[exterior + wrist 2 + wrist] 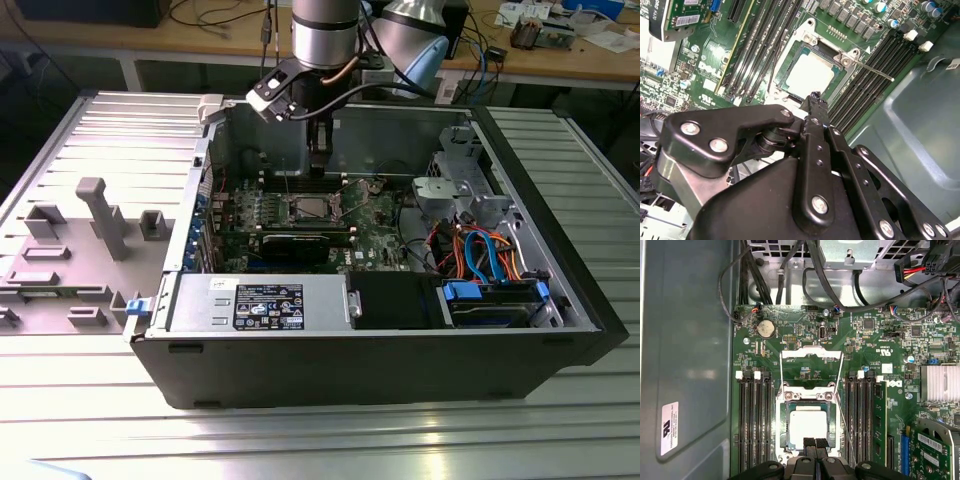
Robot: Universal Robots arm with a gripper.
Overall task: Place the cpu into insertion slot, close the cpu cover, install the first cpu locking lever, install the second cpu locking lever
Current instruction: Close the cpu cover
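At the wrist, gripper (815, 442): its two black fingers are pressed together tip to tip with nothing seen between them. In both wrist views the tips (815, 98) hang over one edge of the cpu. Whether they touch it cannot be told.
Cpu (808, 424): lies flat and square inside the slot, its silvery top bare; it also shows in the second wrist view (810, 75).
Slot (784, 440): its metal rim frames the cpu on all sides. In the exterior view it (303, 208) sits mid-board, under the arm.
Cover (812, 354): swung open and away from the cpu, joined to the slot at one edge. Green board shows through its window.
Lever (870, 70): a thin metal rod, unlatched, sticking out from a corner of the slot across the neighbouring memory slots.
Memory slots (754, 425): long black rows on both sides of the slot.
Board (805, 330): green, flat on the floor of the case.
Case (350, 370): black, lying open side up, with the arm reaching down into it.
Table (580, 440): ribbed metal, under the case.
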